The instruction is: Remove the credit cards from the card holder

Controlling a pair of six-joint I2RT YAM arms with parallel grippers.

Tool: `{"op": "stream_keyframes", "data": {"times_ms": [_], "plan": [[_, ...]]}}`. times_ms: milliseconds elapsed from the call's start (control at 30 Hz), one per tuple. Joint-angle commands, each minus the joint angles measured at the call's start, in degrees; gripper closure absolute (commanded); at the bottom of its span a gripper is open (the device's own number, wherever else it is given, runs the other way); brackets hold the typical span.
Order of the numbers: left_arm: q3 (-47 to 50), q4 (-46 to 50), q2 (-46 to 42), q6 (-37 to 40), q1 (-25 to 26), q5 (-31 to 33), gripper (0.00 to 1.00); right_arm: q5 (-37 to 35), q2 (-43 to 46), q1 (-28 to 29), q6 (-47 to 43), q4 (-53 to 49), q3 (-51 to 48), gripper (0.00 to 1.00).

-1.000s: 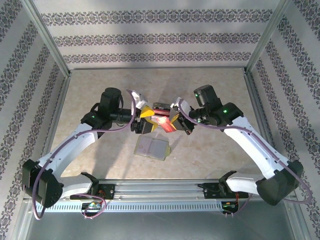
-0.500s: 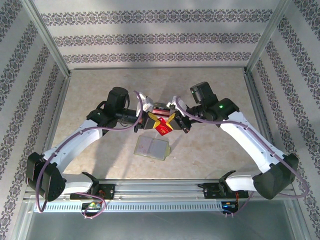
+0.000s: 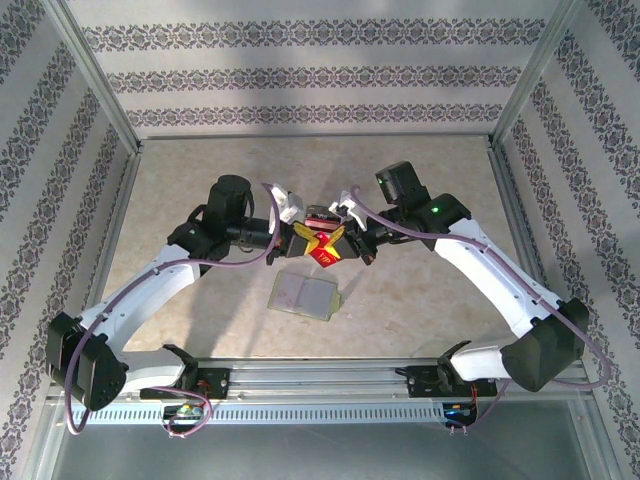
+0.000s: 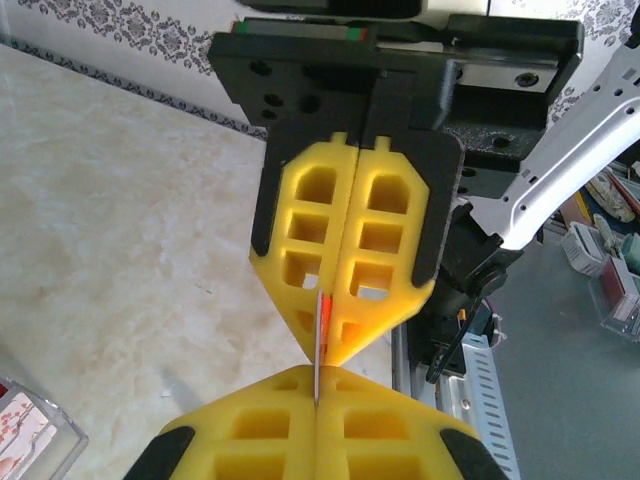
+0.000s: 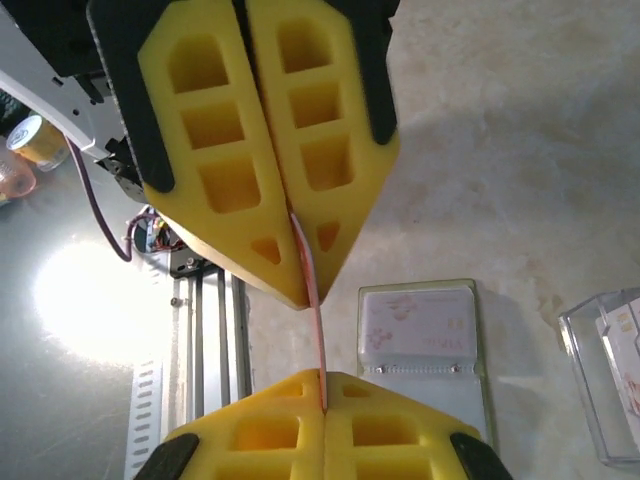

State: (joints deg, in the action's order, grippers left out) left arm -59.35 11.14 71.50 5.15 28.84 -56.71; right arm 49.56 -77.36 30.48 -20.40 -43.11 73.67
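Left tool (image 3: 300, 238) has now closed onto the red credit card (image 3: 326, 256), which the right tool (image 3: 345, 238) also clamps, held off the desk (image 3: 420, 180). Card holder (image 3: 305, 295) lies open nearby; handover judged likely.

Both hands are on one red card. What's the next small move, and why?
Probably open the right hand and back it off; which hand releases is a guess. The red card hangs above the table, pinched by both it and the left hand, apart from the card holder lying flat below. One grip must release before the card can be set down.
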Motion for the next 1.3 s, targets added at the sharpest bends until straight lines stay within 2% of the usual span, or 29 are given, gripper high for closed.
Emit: {"op": "stream_keyframes", "data": {"times_ms": [0,33,100,133,167,233,333,467,667,767,933,1267], "plan": [[0.6,-0.9,-1.6,0.7,0.6,1.6,0.82,-1.0,-0.5,-0.6,-0.9,-0.3,1.3,1.00],[0.9,-0.3,-2.0,1.1,0.5,3.3,0.65,-2.8,-0.8,-0.7,-1.3,-1.1,1.7,1.00],[2.0,0.7,-3.6,1.3,0.5,7.9,0.58,-7.3,-1.9,-0.7,-2.6,-3.4,3.2,1.00],[2.9,1.0,-4.7,1.4,0.5,10.6,0.47,-10.0,-2.9,-0.7,-3.3,-4.6,4.1,1.00],[4.0,0.8,-5.8,0.8,0.5,13.8,0.40,-12.7,-3.9,-0.6,-3.6,-5.7,5.1,1.00],[7.1,0.6,-8.7,-0.5,0.5,22.1,0.29,-18.0,-6.9,-0.6,-5.1,-8.5,8.1,1.00],[11.0,2.3,-13.0,-3.0,0.5,35.9,0.20,-25.8,-12.7,0.0,-6.9,-12.5,13.9,1.00],[16.8,5.0,-18.8,-7.7,0.2,47.2,0.16,-32.2,-21.6,1.1,-9.4,-17.8,23.1,1.00],[26.3,6.1,-27.2,-18.6,0.0,56.7,0.13,-40.6,-34.8,2.9,-13.9,-24.6,36.2,1.00],[29.8,6.3,-30.2,-21.6,-0.3,58.5,0.12,-43.7,-40.9,3.5,-15.7,-27.6,42.4,1.00],[30.6,7.3,-31.5,-22.1,-0.9,59.7,0.11,-46.3,-48.0,4.6,-18.0,-30.0,49.4,1.00],[29.0,8.5,-30.3,-20.7,-1.2,60.4,0.10,-50.0,-52.7,6.0,-22.3,-29.0,51.9,1.00]]}}
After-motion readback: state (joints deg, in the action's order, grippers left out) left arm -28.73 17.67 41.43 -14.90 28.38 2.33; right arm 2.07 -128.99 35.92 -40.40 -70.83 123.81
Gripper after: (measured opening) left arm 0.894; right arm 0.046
